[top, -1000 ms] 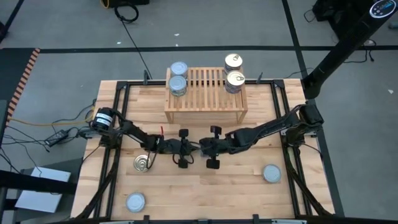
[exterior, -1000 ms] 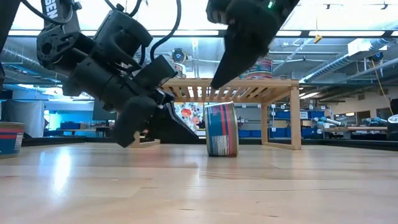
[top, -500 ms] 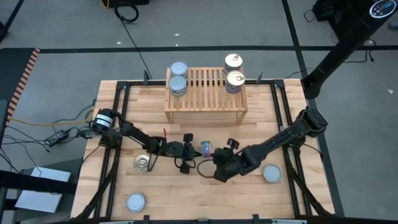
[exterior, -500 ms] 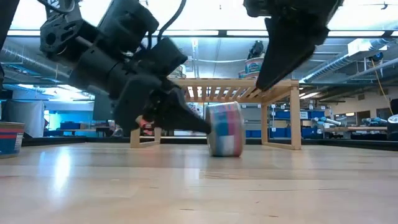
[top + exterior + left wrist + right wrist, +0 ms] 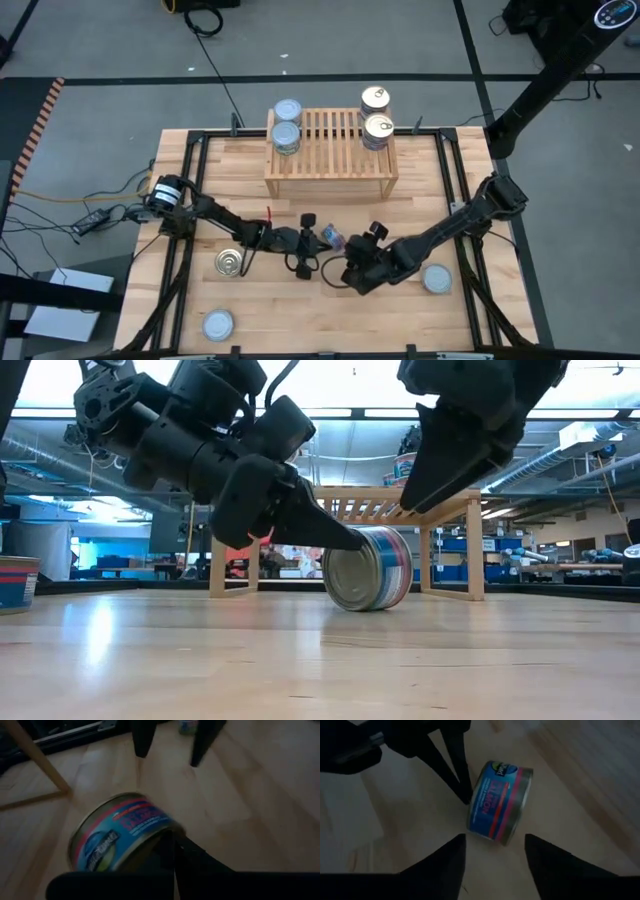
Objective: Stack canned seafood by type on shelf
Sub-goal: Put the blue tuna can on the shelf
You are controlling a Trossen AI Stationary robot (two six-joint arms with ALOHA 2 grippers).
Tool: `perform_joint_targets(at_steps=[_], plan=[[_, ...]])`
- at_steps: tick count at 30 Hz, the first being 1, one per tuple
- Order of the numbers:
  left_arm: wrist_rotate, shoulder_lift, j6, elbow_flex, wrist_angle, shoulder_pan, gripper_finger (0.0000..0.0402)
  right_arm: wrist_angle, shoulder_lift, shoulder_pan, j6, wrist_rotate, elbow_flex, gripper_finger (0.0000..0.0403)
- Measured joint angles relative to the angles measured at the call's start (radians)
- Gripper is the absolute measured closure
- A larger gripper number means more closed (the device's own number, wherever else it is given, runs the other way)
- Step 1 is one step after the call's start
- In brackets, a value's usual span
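High view coverage shows the wooden worktop with the shelf placed at its far edge, centred. Two tins with silvery-blue lids are located at the left end of the shelf top, and two tins with golden pull-tab lids at the right end. In the low view, the right-end tins are partly hidden behind the right arm.

One tin with a blue and red label is found on its side on the worktop, just in front of the shelf, between the two end effectors. In the low view, this tin is seen resting on its curved wall, with one flat metal face turned toward the camera.

The left end effector is clenched, with nothing held between its fingers. Its closed fingertips are pressed against the left side of the tin; the same contact is shown in the left wrist view, where the tin lies directly against the dark fingers.

The right end effector is released, with its fingers spread. It is positioned just near and right of the tin, without contact. In the right wrist view, the tin lies beyond the two parted fingers.

Three further tins are placed on the near part of the worktop: a golden-lidded tin at the left, a silver-lidded tin at the near left corner, and a silver-lidded tin at the right.
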Motion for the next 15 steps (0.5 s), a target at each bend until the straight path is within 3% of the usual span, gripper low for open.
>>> perform_joint_targets(at_steps=[9,15], plan=[[-0.082,-0.002,0.01,-0.016,-0.022,-0.064,0.0402,0.11,0.0,-0.023,-0.055,0.015,-0.052,0.0088],[-0.158,-0.031,-0.009,-0.058,0.001,-0.098,0.0401,0.175,0.003,-0.039,-0.045,0.032,-0.075,0.0039]])
